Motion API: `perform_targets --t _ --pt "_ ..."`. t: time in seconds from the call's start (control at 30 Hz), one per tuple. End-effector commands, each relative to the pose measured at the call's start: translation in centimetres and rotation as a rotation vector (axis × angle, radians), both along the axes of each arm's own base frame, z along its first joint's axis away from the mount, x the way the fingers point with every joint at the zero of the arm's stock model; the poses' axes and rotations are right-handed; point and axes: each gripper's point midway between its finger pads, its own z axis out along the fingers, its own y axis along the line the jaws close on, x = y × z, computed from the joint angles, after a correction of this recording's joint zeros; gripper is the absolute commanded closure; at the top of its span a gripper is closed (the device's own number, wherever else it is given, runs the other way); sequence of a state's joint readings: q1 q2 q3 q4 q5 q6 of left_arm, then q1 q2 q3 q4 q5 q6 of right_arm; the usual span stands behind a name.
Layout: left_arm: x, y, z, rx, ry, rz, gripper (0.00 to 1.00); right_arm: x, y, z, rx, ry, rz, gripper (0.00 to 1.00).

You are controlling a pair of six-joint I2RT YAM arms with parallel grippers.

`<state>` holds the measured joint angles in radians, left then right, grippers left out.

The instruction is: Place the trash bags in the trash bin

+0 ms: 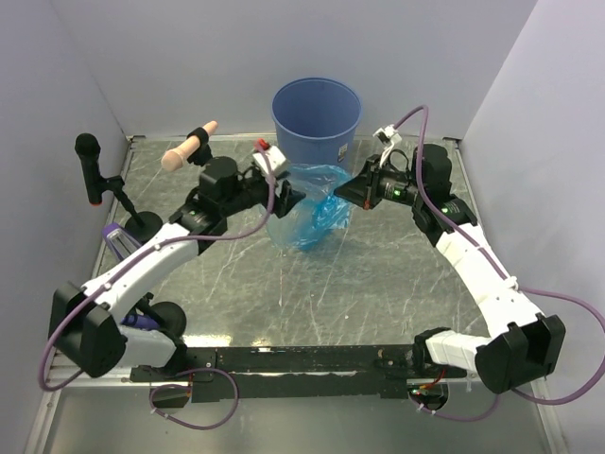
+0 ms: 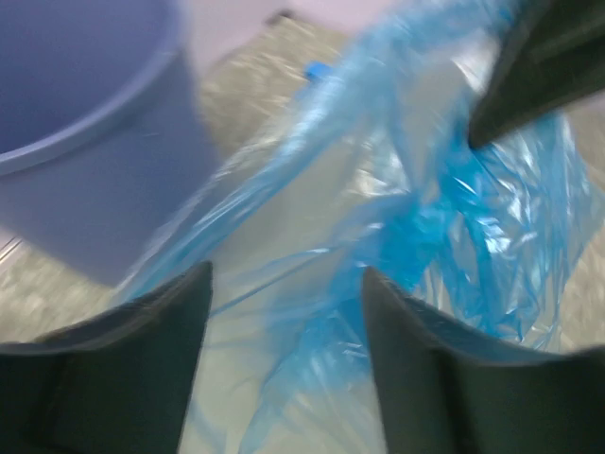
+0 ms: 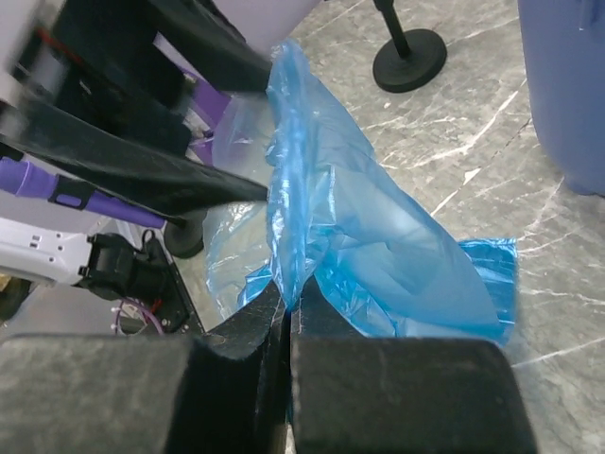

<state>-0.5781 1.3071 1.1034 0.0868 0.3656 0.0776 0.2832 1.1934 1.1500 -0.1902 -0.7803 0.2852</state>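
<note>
R: my right gripper [image 3: 286,307] pinched shut on trash bag [image 3: 378,255] film | L: my left gripper [image 2: 284,284] spread open, film just ahead | bag between both, hanging above tabletop [image 1: 359,284] beside trash bin [image 1: 317,118]

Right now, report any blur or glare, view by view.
Left wrist: blurred throughout, the trash bin smeared. Right wrist: trash bag crisp, glossy highlights on its folds. Top external: sharp, evenly lit, faint sheen on the table.

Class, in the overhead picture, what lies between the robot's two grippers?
A blue trash bag fills the gap between left gripper and right gripper, which pinches it; the top view shows this.
</note>
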Motion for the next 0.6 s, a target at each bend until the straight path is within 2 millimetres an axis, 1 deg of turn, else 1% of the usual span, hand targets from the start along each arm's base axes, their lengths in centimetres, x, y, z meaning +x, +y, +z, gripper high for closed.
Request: perform_targets --t 0.0,0.07,0.1,0.13,0.17,0.2,0.27,0.33,0.43,0.47,0.5,0.57 --pt "-0.9 -3.7 -0.2 0.081 -0.098 -0.201 0.46 -1.5 -0.7 1.4 -0.018 -0.091 0.024 1.0" --pt "-0.2 -3.8 -1.2 0.131 -0.036 -0.193 0.75 -1.7 -1.1 1.1 -0.04 -0.088 0.021 1.0" --pt "0.5 -3.5 -1.5 0.146 -0.015 -0.153 0.83 -1.9 -1.4 0.9 -0.055 -0.087 0.016 1.0" --pt "1.2 -3.0 -1.5 0.154 -0.016 -0.103 0.87 -1.8 -1.8 0.6 -0.076 -0.084 -0.001 1.0" --pt "2.0 -2.4 -1.0 0.151 -0.035 -0.043 0.94 -1.7 -2.4 -0.2 -0.103 -0.07 -0.021 1.0" --pt "3.0 -1.4 -0.1 0.143 -0.058 0.042 0.99 -1.7 -3.0 -0.9 -0.125 -0.05 -0.046 1.0" --pt "4.0 0.2 2.3 0.095 -0.108 0.157 0.99 -1.5 -4.8 -2.8 -0.189 -0.016 -0.135 1.0" --pt "4.3 1.1 3.9 0.062 -0.119 0.217 0.99 -1.0 -6.9 -4.3 -0.27 0.002 -0.238 1.0" --pt "4.2 1.7 4.9 0.041 -0.105 0.248 0.99 -0.4 -10.2 -5.6 -0.397 -0.006 -0.357 1.0" --pt "4.1 1.9 5.0 0.036 -0.103 0.257 0.99 -0.2 -10.9 -5.8 -0.419 -0.002 -0.381 1.0" --pt "3.8 2.0 4.5 0.047 -0.082 0.254 0.99 -0.1 -11.6 -6.0 -0.442 0.0 -0.4 1.0" --pt "3.5 2.2 4.3 0.045 -0.073 0.251 0.99 0.1 -12.2 -5.9 -0.468 -0.016 -0.411 1.0"
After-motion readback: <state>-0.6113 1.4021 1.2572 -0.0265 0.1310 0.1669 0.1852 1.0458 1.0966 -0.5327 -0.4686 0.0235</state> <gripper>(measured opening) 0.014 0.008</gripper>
